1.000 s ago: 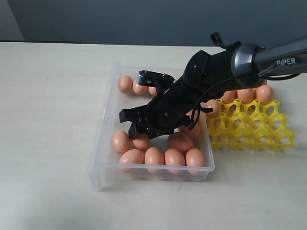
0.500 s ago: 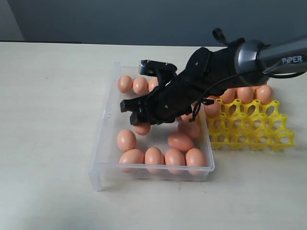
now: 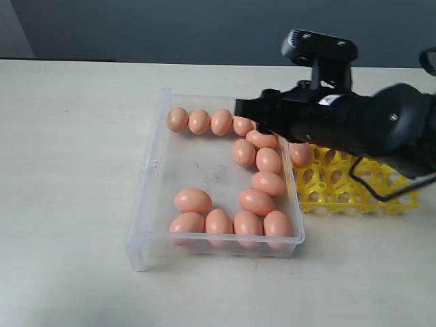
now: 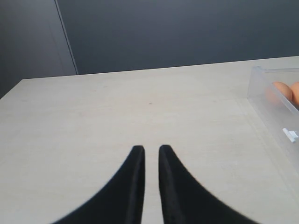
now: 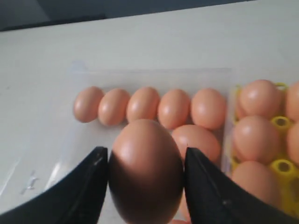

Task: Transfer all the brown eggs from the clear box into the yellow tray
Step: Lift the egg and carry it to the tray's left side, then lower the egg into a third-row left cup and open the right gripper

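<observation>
My right gripper is shut on one brown egg, held upright between both fingers above the clear box. In the exterior view this gripper hangs over the box's far right corner, and the held egg is hidden there. Several brown eggs lie in the box, along its far side, right side and near side. The yellow tray sits right of the box, mostly behind the arm, with several eggs in its cups. My left gripper is slightly open and empty over bare table, left of the box.
The pale table stretches left of and in front of the box. A dark wall runs behind the table. The right arm's black body covers much of the tray.
The right gripper has risen out of the box middle and swung back to the right with an egg. One loose egg at the near left has shifted a little to the right.
</observation>
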Tool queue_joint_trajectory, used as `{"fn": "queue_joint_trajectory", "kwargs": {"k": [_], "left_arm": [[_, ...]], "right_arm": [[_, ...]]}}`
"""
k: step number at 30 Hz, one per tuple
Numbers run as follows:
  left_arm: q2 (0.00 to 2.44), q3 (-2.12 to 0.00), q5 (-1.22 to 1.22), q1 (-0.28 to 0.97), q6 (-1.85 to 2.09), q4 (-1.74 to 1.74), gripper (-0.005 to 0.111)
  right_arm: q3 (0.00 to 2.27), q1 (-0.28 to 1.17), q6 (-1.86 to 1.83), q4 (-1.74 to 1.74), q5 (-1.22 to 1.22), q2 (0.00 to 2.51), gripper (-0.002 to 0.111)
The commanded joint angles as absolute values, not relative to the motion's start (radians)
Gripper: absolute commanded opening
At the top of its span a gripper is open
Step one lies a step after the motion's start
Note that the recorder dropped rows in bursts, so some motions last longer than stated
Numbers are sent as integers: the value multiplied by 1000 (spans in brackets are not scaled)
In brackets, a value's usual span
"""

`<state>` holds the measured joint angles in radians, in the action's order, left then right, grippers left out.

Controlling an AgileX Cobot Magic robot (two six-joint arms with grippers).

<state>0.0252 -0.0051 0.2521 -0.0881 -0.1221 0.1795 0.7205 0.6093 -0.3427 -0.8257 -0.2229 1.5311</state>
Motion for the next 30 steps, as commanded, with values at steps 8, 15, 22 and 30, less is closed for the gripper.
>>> {"fn": "queue_joint_trajectory", "kwargs": {"k": [8, 15, 22, 30], "left_arm": [[26, 0, 240, -88, -123, 177, 12], [26, 0, 240, -88, -123, 177, 12], [26, 0, 240, -88, -123, 177, 12], [26, 0, 240, -88, -123, 177, 12]], "right_arm": [[493, 604, -348, -925, -587, 1473, -1], [493, 549, -350, -928, -600, 1539, -1], [495, 524, -345, -833, -593, 1565, -1], [496, 524, -307, -821, -661, 1658, -1]]}}
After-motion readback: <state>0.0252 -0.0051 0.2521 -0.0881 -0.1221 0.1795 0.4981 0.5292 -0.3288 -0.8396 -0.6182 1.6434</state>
